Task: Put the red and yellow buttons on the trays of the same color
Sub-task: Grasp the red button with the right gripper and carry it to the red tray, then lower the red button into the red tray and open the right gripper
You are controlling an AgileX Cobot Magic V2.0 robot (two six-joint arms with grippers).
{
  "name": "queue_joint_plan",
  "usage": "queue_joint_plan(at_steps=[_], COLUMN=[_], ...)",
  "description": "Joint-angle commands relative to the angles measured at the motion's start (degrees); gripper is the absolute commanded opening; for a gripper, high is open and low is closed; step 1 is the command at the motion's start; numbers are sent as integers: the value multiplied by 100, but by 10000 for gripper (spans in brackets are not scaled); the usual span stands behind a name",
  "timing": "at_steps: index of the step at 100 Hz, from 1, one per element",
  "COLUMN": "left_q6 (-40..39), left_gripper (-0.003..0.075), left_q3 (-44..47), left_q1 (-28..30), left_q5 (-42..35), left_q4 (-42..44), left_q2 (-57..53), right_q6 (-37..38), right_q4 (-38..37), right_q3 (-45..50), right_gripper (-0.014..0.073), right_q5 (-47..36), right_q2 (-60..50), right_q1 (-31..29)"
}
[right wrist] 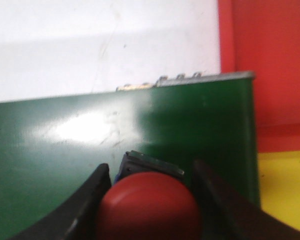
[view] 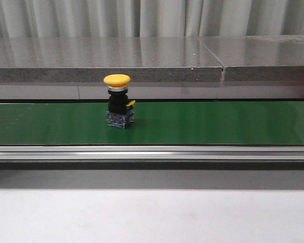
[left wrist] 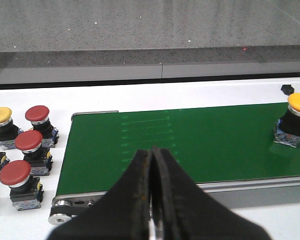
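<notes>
A yellow button (view: 117, 101) stands upright on the green belt (view: 218, 121); in the left wrist view the same yellow button (left wrist: 294, 120) is far along the belt. My left gripper (left wrist: 152, 150) hovers over the belt's near end, shut with nothing in it. My right gripper (right wrist: 151, 170) is closed around a red button (right wrist: 147, 205), one finger on each side under its cap, above the belt's other end (right wrist: 65, 150). Just past that end lie the red tray (right wrist: 275, 65) and the yellow tray (right wrist: 285, 190). Neither gripper shows in the front view.
Beside the belt's near end, on the white table, stand spare buttons: red ones (left wrist: 37, 117), (left wrist: 29, 145), (left wrist: 16, 175) and yellow ones (left wrist: 1, 117). A grey stone ledge (view: 142, 55) runs behind the belt. An aluminium rail (view: 152, 152) edges the belt's front.
</notes>
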Motion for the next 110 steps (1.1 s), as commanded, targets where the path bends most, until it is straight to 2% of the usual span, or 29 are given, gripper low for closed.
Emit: queue_joint_plan(at_steps=[1,22,38,67,94,101,110], left_q6=[-55,-55,-55,-55,-55,-55,-55], left_gripper=[-19,-19,-19,-19,-19,-19,-19], left_q3=[-148,-148,-148,-148,-148,-148,-148], left_q1=[-51,-51,-51,-51,-51,-51,-51], left_q5=[-456,-456,-456,-456,-456,-456,-456], left_q4=[3,3,3,3,3,3,3], left_q2=[39,39,39,39,39,39,39], right_q6=[-58,-58,-58,-58,-58,-58,-58], right_q4=[-3,-3,-3,-3,-8,-8,-8], right_q3=[-496,-1427,-1948,-2110,-2110,-2110,-2110], right_gripper=[120,120,120,123,126,167,335], right_q5=[-140,-111,-186,-599,-779,-742,-722], right_q2=[-113,611,1309,2205,2594,2643,2655], right_q1=[-304,-1118,-1425,-1469,-1469,-1469,-1469])
